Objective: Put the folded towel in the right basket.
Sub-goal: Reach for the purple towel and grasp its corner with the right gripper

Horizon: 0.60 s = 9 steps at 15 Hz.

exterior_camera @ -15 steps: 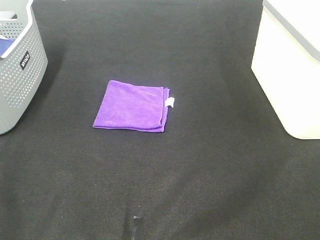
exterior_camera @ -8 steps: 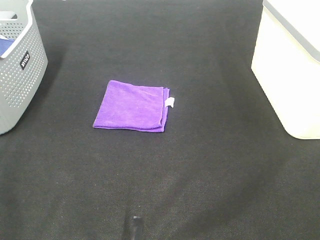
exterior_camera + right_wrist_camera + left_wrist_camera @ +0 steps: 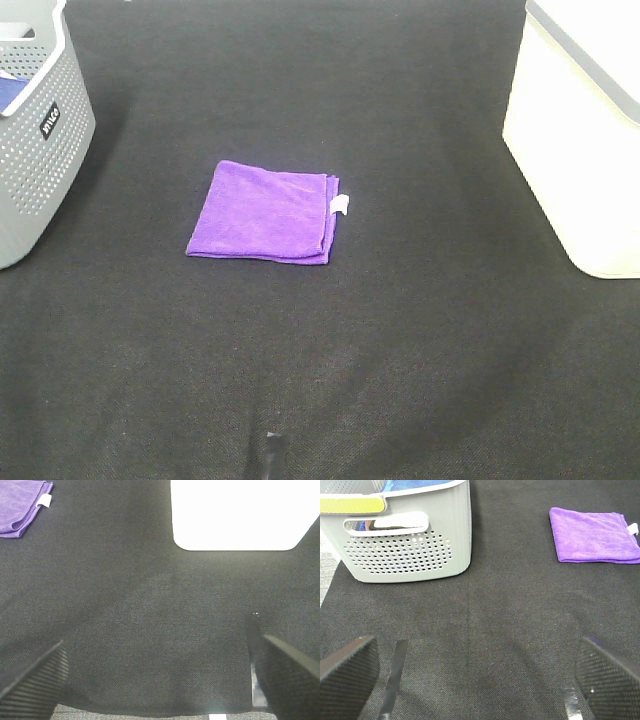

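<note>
The folded purple towel [image 3: 265, 212] with a small white tag lies flat on the black mat, left of centre. It also shows in the left wrist view [image 3: 594, 542] and as a corner in the right wrist view [image 3: 22, 505]. The right basket [image 3: 585, 130] is white and stands at the right edge; the right wrist view shows its pale side [image 3: 240, 512]. My left gripper [image 3: 475, 680] is open and empty, well short of the towel. My right gripper [image 3: 160, 680] is open and empty, short of the white basket. Neither arm shows in the exterior high view.
A grey perforated basket [image 3: 35, 150] stands at the far left, with blue cloth inside, also seen in the left wrist view [image 3: 400, 535]. A small dark object [image 3: 270, 455] sits at the mat's front edge.
</note>
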Each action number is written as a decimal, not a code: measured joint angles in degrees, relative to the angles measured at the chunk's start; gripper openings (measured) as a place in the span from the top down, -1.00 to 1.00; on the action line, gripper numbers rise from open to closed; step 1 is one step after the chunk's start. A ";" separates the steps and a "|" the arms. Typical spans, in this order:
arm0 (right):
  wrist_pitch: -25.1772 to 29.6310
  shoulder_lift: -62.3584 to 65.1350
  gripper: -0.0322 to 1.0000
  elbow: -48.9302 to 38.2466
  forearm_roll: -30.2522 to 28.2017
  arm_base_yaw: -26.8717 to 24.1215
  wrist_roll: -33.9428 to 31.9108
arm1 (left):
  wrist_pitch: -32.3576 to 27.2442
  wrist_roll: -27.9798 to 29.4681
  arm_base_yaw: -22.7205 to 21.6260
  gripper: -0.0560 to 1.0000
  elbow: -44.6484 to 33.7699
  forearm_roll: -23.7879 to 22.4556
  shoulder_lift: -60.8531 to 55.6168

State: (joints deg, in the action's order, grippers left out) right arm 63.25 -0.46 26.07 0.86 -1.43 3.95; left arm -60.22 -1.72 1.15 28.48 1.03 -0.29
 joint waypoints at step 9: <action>3.55 -27.56 -0.92 11.34 4.93 0.00 -1.09 | 0.00 0.00 0.00 -0.98 0.00 0.00 0.00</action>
State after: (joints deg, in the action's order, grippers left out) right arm 66.81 -28.02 37.41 5.79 -1.43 2.86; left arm -60.22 -1.72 1.15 28.48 1.03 -0.29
